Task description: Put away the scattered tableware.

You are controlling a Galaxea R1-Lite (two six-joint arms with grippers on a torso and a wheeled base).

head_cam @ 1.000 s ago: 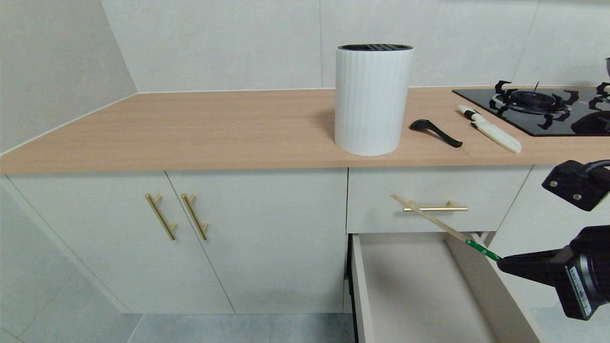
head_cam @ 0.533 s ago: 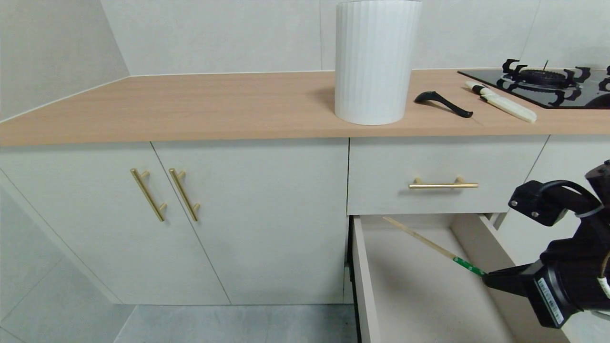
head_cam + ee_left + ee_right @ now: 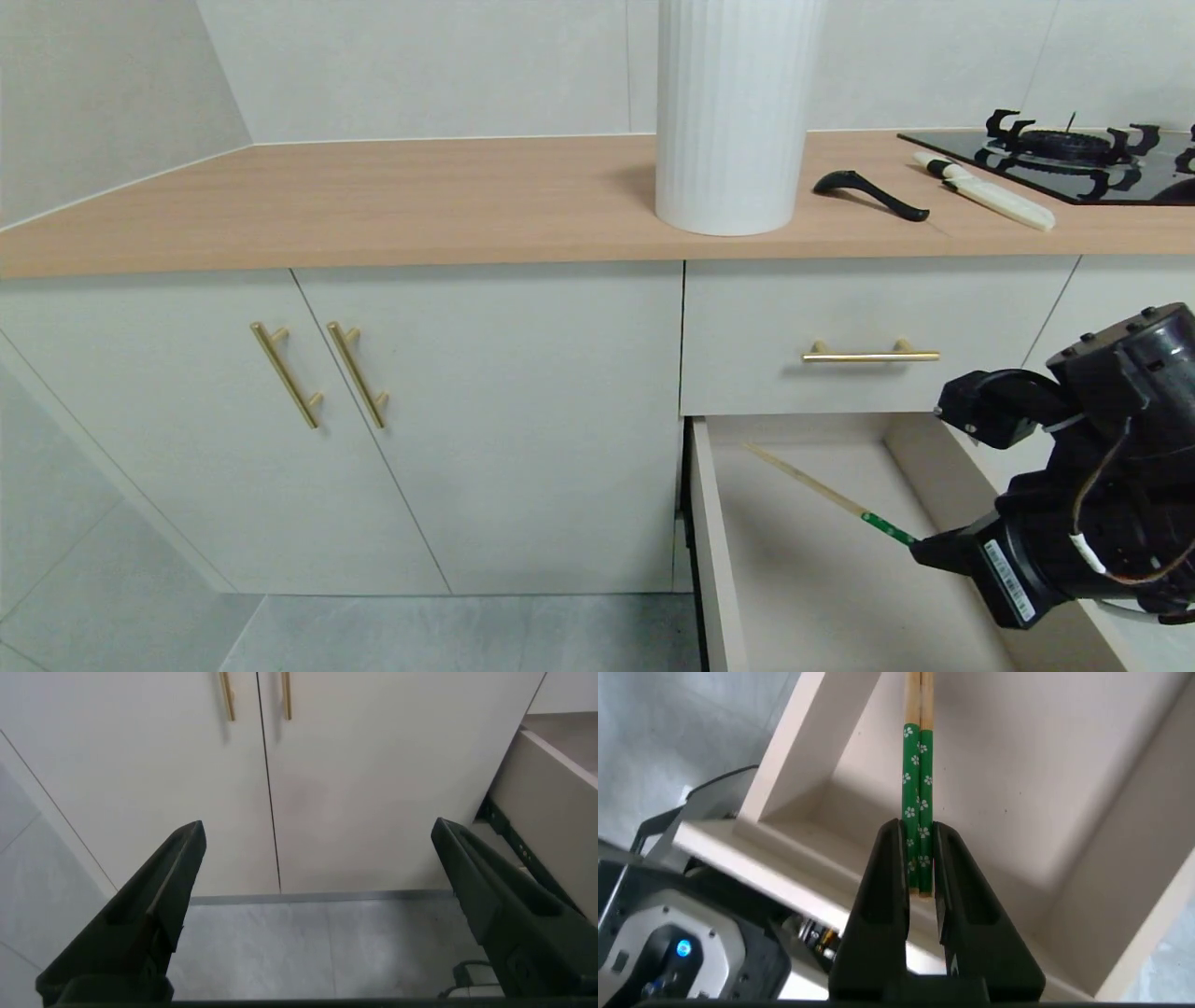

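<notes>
Right end effector (image 3: 920, 548) gripping chopsticks (image 3: 822, 490), pointing into drawer (image 3: 712, 523)

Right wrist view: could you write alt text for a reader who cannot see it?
The right gripper is shut on a pair of wooden chopsticks, gripping them at their green, flower-patterned ends. The sticks point away from the camera over the pale inside of the open drawer.

My right gripper (image 3: 920, 835): matt black plastic. The chopsticks (image 3: 915, 756): pale bare wood, green painted ends. The drawer (image 3: 714, 541): smooth, matt. The countertop (image 3: 373, 205): matt wood-grain.
</notes>
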